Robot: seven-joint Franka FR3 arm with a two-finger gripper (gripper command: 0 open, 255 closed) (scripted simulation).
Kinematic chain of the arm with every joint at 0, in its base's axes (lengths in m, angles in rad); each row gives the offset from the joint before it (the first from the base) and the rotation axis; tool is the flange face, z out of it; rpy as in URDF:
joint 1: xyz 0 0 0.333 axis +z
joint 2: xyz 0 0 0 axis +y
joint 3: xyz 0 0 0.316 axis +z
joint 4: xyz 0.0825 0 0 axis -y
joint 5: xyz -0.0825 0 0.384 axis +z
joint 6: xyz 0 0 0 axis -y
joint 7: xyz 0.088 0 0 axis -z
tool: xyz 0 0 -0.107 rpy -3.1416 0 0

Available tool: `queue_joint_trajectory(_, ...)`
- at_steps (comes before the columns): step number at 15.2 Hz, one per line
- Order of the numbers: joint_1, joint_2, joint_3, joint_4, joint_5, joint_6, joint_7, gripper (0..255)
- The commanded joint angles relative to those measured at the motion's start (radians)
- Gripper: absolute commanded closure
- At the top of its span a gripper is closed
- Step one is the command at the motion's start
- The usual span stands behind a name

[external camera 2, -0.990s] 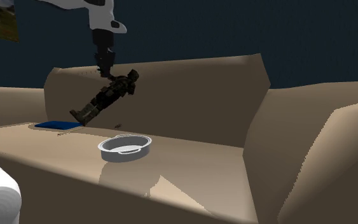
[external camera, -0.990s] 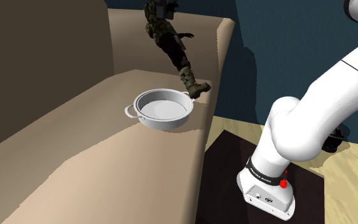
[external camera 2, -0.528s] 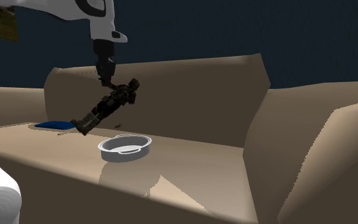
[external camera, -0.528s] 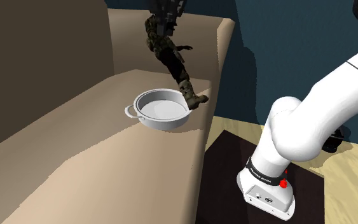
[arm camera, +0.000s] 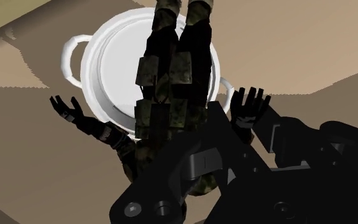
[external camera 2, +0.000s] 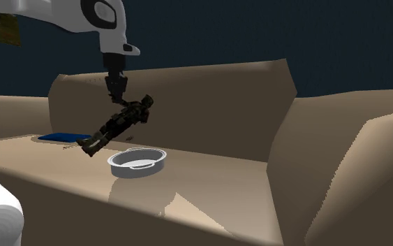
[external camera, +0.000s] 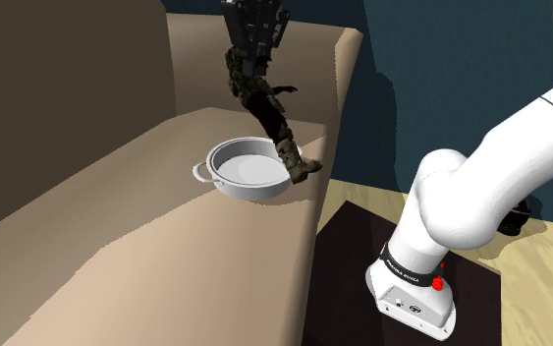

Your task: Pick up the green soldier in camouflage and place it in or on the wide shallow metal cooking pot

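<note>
Tan sofa (external camera: 117,256) seat carries the pale two-handled pot (external camera: 240,169). The soldier (external camera: 259,98) hangs in the air over it, clear of the seat. The gripper (external camera 2: 120,96) is clamped on the figure's arm. Long axis steeply slanted: torso uppermost at the gripper, boots lowest, by the pot's rim on the shoulder view's right. In the wrist view the legs lie across the pot's bowl. Judgement: pot is below the gripper; boots would enter first on lowering.

Smooth pale-grey pot (external camera: 251,169), matt soldier (external camera: 260,93)
</note>
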Motion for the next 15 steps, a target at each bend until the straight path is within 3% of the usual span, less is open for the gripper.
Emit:
queue_joint_trajectory(1,0.0,-0.001,0.0,-0.002,0.0,0.002,-0.001,255)
queue_joint_trajectory(4,0.0,-0.001,0.0,-0.002,0.0,0.002,-0.001,255)
queue_joint_trajectory(5,0.0,-0.001,0.0,-0.002,0.0,0.002,-0.001,0)
queue_joint_trajectory(10,0.0,-0.001,0.0,-0.002,0.0,0.002,-0.001,0)
queue_joint_trajectory(14,-0.005,0.057,-0.007,0.184,-0.008,-0.126,0.008,0)
queue_joint_trajectory(15,-0.004,0.057,-0.007,0.184,-0.008,-0.126,0.008,0)
